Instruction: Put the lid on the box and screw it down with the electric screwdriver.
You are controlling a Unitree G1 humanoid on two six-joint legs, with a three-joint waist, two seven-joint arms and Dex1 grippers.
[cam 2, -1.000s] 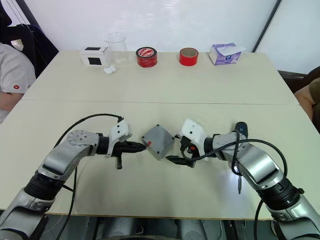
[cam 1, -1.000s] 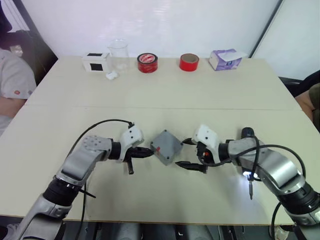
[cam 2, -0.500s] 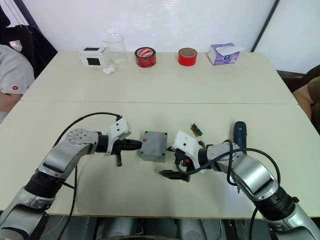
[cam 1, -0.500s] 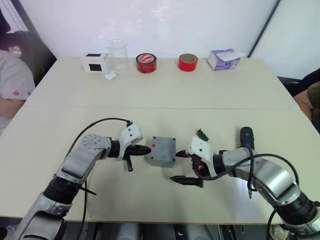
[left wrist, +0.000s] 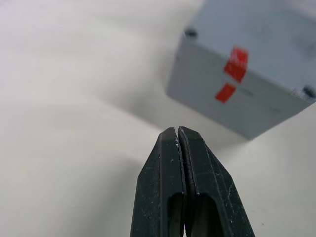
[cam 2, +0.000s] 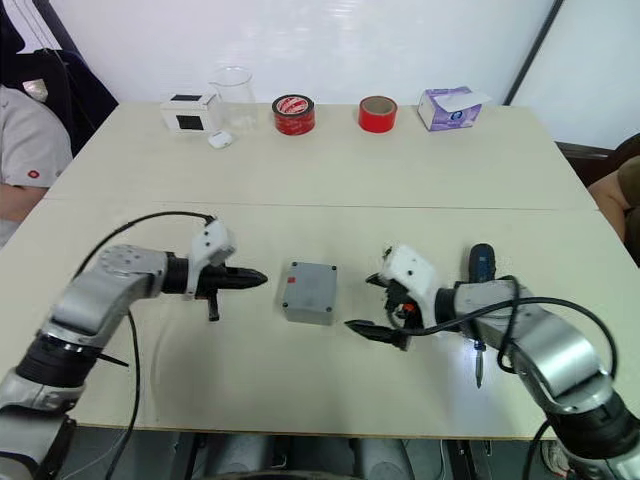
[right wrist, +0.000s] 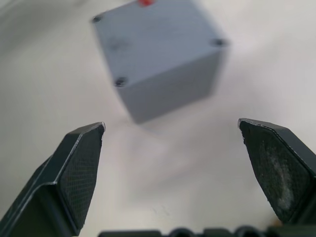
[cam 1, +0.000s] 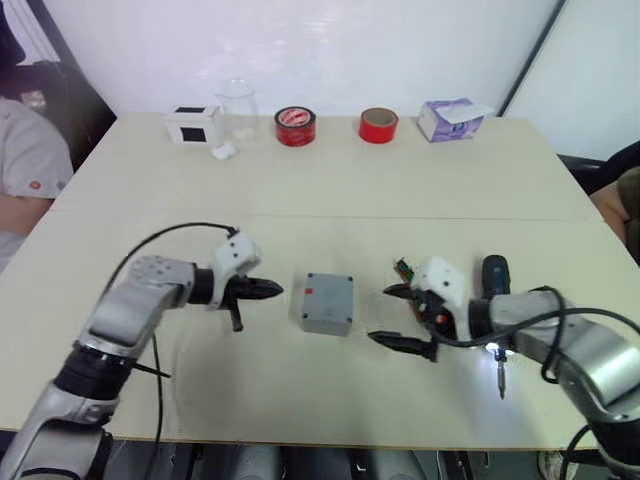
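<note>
The grey box stands at the middle of the table, red marks on its side. The lid lies flat on top of it, with a screw hole at each corner. My left gripper is shut and empty, a short gap left of the box. On the other side, my right gripper stands open and empty, its fingers pointing at the box. The electric screwdriver lies on the table behind my right forearm, a light glowing near its bit.
A small green circuit board lies just behind my right gripper. Along the far edge stand a white box with a black front, a clear cup, two red tape rolls and a purple tissue box. A person sits at far left.
The box turned from a diamond pose to square with the table edge. My left gripper has drawn back left off the box. My right gripper has backed away to the right.
</note>
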